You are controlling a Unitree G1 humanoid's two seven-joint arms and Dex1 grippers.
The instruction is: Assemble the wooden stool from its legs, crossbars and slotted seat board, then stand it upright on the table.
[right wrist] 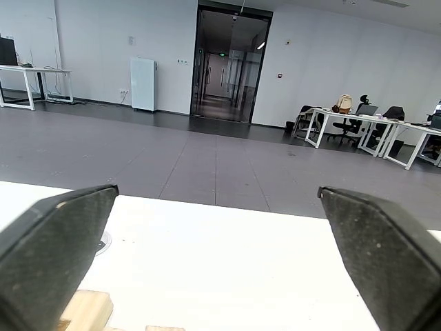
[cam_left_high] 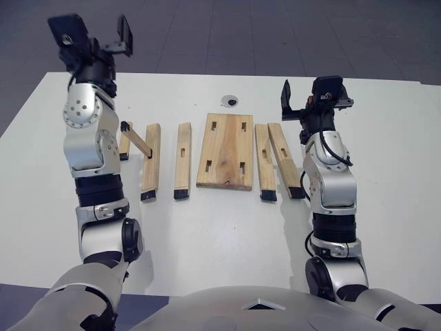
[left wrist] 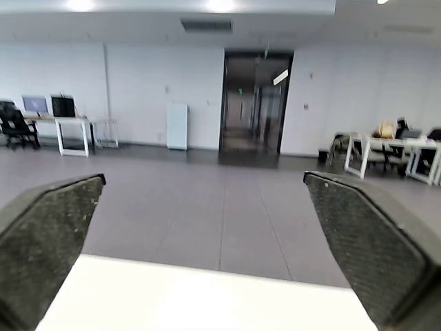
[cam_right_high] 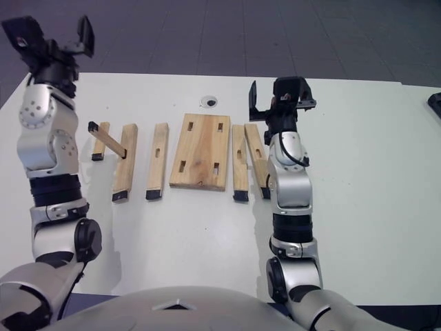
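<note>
The pale wooden slotted seat board (cam_left_high: 225,150) lies flat in the middle of the white surface (cam_left_high: 386,152), with square wooden legs (cam_left_high: 182,160) on either side and a thin crossbar (cam_left_high: 136,140) jutting from one on the left. The left claw (cam_left_high: 95,32) and right claw (cam_left_high: 306,96) hang raised, both wide and empty. The next move should be a square descent over one leg, gripping it mid-length so its end enters a slot straight.

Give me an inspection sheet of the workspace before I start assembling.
Surface: white table, round cable port near its far edge.
Job's things: slotted seat board flat, central; right legs close beside it; inner left leg, outer left leg apart; crossbar slanting up from outer left leg; another wooden piece beyond.
Clutter: black object at the table's far right.
Grippers: left tool, right tool open, empty, raised.
Cables: black cable on right forearm.
Surroundings: grey floor, desks, doorway.
</note>
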